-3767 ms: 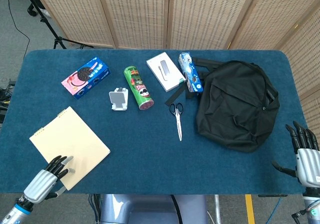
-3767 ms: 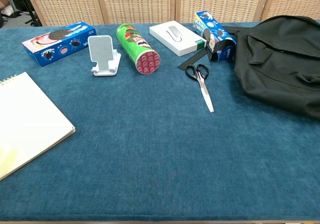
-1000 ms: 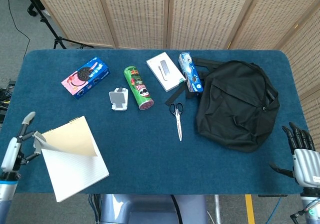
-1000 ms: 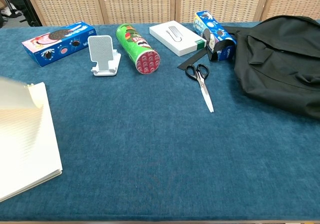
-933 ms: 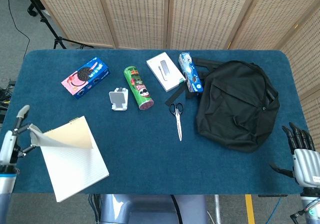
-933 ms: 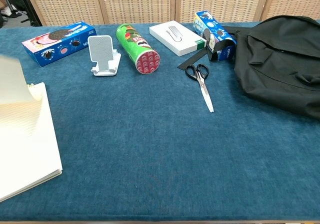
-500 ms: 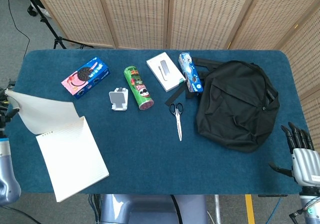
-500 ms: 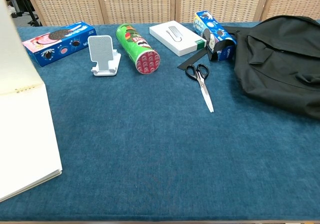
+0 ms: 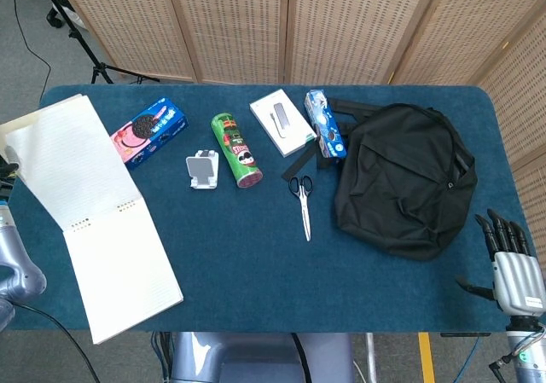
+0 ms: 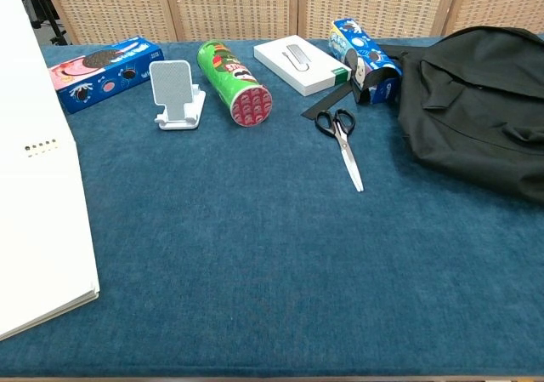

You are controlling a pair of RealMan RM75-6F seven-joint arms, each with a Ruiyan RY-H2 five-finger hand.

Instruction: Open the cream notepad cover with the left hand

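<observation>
Head view: cream notepad (image 9: 119, 272) at the table's (image 9: 256, 264) front-left corner, lined page exposed; cover (image 9: 60, 161) folded back and raised, its edge at the left hand (image 9: 10, 157), grip not discernible. Right hand (image 9: 509, 264), fingers apart, holding nothing.

Chest view: white page at the left edge, cover upright.

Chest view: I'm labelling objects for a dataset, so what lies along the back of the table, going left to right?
Blue cookie box → white phone stand → green chip can lying on its side → flat white box → blue snack box → black backpack.
</observation>
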